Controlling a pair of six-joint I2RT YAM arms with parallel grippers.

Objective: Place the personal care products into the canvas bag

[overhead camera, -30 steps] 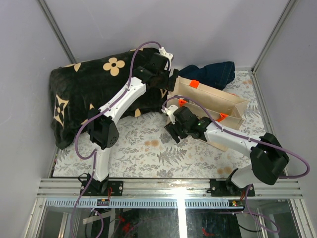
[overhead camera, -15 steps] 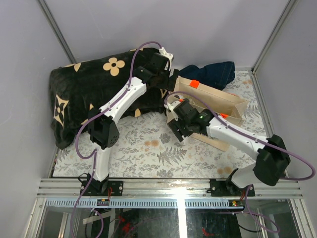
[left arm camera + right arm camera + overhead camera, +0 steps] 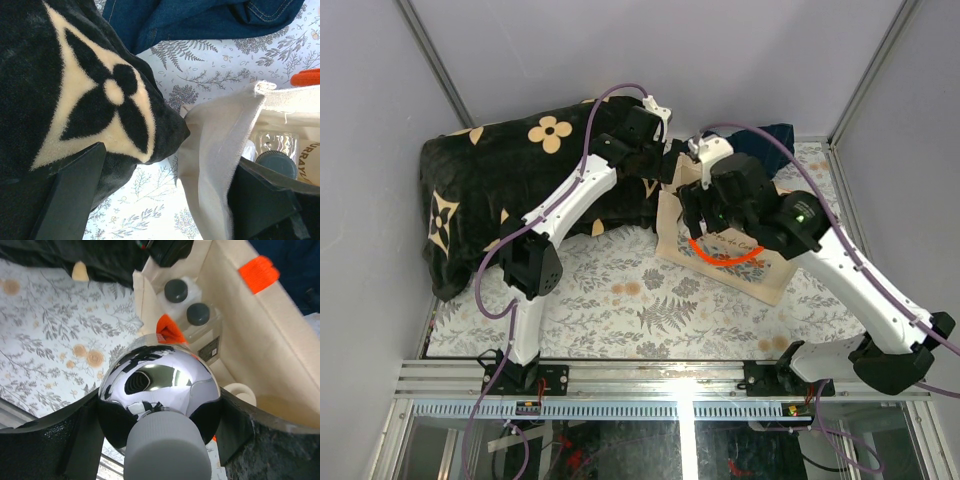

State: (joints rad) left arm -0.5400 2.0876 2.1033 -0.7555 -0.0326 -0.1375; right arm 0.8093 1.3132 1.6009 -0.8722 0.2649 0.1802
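The right hand (image 3: 160, 407) is closed on the white-capped bottle (image 3: 159, 380), one finger pressed on each side of its mirror-bright round body. The bottle's long axis runs in line with the fingers, with the cap end turned back toward the wrist camera and the round body facing down into the canvas bag (image 3: 280, 340). Hand and bottle hang over the bag's open mouth, just above its orange handle (image 3: 725, 255).

Below them, inside the bag, two dark-capped bottles (image 3: 176, 290) (image 3: 198, 313) stand side by side with caps up, in the end nearest the black blanket (image 3: 490, 170). The beige jar (image 3: 239, 394) sits on the bag's floor, apart from them. An orange tab (image 3: 258, 271) shows on the far wall.

The left hand (image 3: 170, 160) is wide open and grips nothing. It straddles the bag's end wall, one finger over the blanket and the other inside the bag beside a clear bottle.

The bag stands on the bench (image 3: 620, 290), mouth up, its long side running from the blanket toward the right arm. A navy cloth (image 3: 765, 140) lies behind it.
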